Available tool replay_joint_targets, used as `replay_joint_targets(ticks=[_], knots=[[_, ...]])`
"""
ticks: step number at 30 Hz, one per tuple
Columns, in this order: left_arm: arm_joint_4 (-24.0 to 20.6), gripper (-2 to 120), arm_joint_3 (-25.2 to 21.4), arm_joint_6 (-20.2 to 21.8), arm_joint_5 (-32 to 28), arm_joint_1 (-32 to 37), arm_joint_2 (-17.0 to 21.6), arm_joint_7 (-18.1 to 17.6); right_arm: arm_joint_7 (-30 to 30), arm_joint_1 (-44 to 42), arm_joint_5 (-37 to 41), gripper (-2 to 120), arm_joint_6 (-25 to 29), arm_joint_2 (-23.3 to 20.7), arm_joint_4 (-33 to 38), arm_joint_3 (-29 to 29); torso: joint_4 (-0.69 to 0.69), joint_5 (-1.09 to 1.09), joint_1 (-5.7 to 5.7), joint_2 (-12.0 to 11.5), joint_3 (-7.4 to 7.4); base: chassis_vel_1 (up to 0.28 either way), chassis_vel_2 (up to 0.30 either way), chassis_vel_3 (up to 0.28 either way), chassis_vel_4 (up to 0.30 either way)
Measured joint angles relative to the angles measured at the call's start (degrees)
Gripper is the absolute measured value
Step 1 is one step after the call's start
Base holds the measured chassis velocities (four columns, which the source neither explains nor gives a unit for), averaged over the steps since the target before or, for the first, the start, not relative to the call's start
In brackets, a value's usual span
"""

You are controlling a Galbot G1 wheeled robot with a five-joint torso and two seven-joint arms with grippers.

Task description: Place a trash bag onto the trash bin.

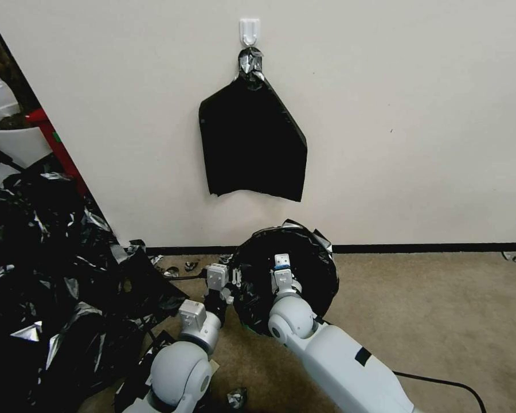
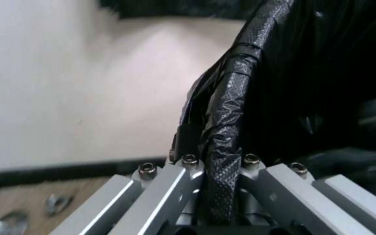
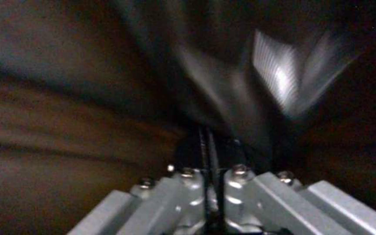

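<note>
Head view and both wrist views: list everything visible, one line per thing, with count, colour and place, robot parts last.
trash bag: one, black, draped over the round opening at the wall's foot, covering what it sits on.
hanging bags: one flat sheaf, black, on the wall.
hook: one, white, above the sheaf.
bag pile: many, black, on the floor at left.
plant pot: one, white, far left.
cable: one, black, on the carpet at right.
left gripper: grey, shut on the bag's rolled edge.
right gripper: grey, shut, inside the bag.
</note>
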Motion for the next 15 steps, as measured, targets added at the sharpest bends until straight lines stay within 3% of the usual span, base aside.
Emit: replay_joint_targets(ticks=[4, 6, 8, 9, 10, 12, 13, 15], knots=[[2.6, 2, -0.7, 4.3, -5.5, -2.5, 0.2, -4.4, -9.7, -6.6, -3.3, 25, 4.0, -5.0, 10.0, 1.1, -0.01, 0.00, 0.00, 0.0, 0.00, 0.000, 0.000, 0.000, 0.000], [2.9, 2, -0.8, 4.7, -6.2, -2.7, 0.2, -4.8, -11.2, -7.4, -4.0, 27, 5.0, -5.6, 10.8, 1.5, -0.01, -0.01, 0.00, 0.0, 0.00, 0.000, 0.000, 0.000, 0.000], [3.8, 2, -1.2, 9.0, -11.8, -4.2, 0.0, -9.1, -19.7, -11.2, -8.3, 41, 10.9, -7.4, 13.9, 4.2, -0.01, 0.00, 0.00, 0.0, 0.00, 0.000, 0.000, 0.000, 0.000], [3.8, 2, -1.2, 9.0, -11.8, -4.2, 0.0, -9.1, -19.7, -11.2, -8.3, 41, 10.9, -7.4, 13.9, 4.2, -0.01, 0.00, 0.00, 0.0, 0.00, 0.000, 0.000, 0.000, 0.000], [3.9, 2, -1.5, 12.8, -16.8, -5.1, 0.0, -13.0, -25.7, -13.1, -12.4, 45, 16.5, -7.6, 15.3, 7.0, -0.02, -0.01, 0.00, 0.0, 0.00, 0.000, 0.000, 0.000, 0.000], [3.7, 2, -2.2, 18.8, -25.6, -6.1, -0.1, -19.5, -28.7, -14.2, -18.7, 55, 24.4, -6.1, 15.8, 11.6, -0.02, 0.00, 0.00, 0.0, 0.00, 0.000, 0.000, 0.000, 0.000], [3.7, 2, -2.2, 18.8, -25.6, -6.1, -0.1, -19.5, -28.7, -14.2, -18.7, 55, 24.4, -6.1, 15.8, 11.6, -0.02, 0.00, 0.00, 0.0, 0.00, 0.000, 0.000, 0.000, 0.000], [3.1, 2, -2.8, 22.4, -31.1, -6.3, -0.1, -23.1, -28.7, -14.9, -22.4, 63, 27.9, -4.1, 16.2, 15.1, -0.01, 0.00, 0.00, 0.0, 0.00, 0.000, 0.000, 0.000, 0.000]])
